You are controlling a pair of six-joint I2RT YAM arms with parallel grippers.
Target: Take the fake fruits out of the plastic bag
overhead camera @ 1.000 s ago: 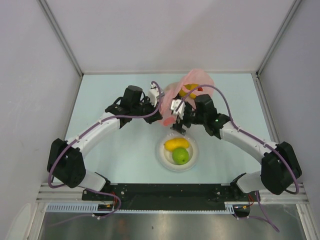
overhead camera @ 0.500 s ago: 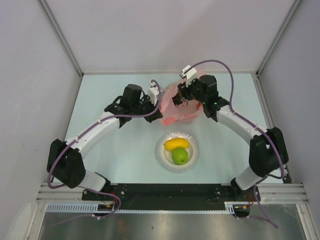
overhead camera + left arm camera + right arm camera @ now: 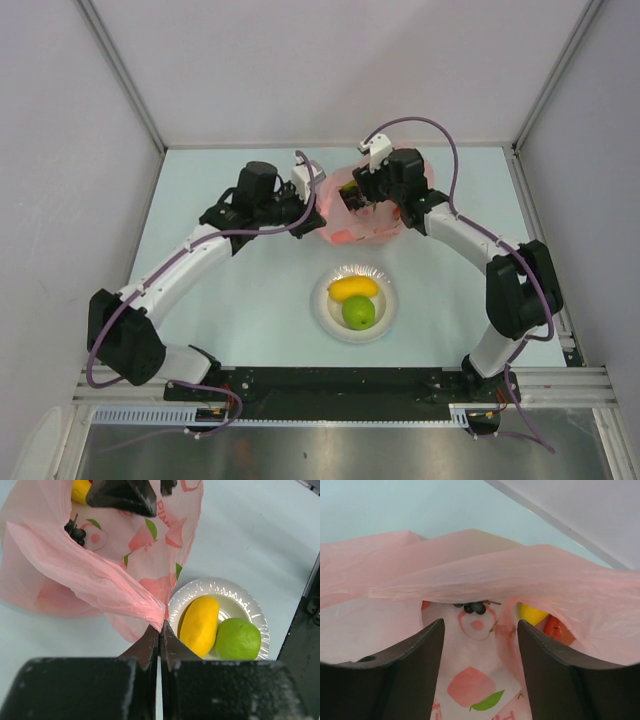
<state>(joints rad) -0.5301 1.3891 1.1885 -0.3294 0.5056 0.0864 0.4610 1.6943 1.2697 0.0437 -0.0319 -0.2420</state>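
Right now my left gripper (image 3: pixel 159 630) is pinched fully closed on a gathered fold of the plastic bag (image 3: pixel 100 575). The pink film bunches right at my fingertips and spreads away ahead of them and to their left. Just beyond those tips, to their right, sits the white plate (image 3: pixel 240 597). On it the orange-yellow oblong fruit (image 3: pixel 199 625) lies nearest my fingers, with the green apple (image 3: pixel 238 639) against its far right side.

My right gripper (image 3: pixel 480 625) is spread wide with nothing gripped. Its two fingers are poised at the bag's mouth, and an upper fold of pink film stretches across just ahead of them. Under that fold, straight ahead between these fingers, the dark grape bunch (image 3: pixel 474 608) lies inside the bag. Ahead and to the right of it are the yellow lemon-like fruit (image 3: pixel 532 614) and a red piece (image 3: pixel 555 626), both partly hidden by film.

From above, my hands meet at the bag, the left on its left side, the right over its opening.
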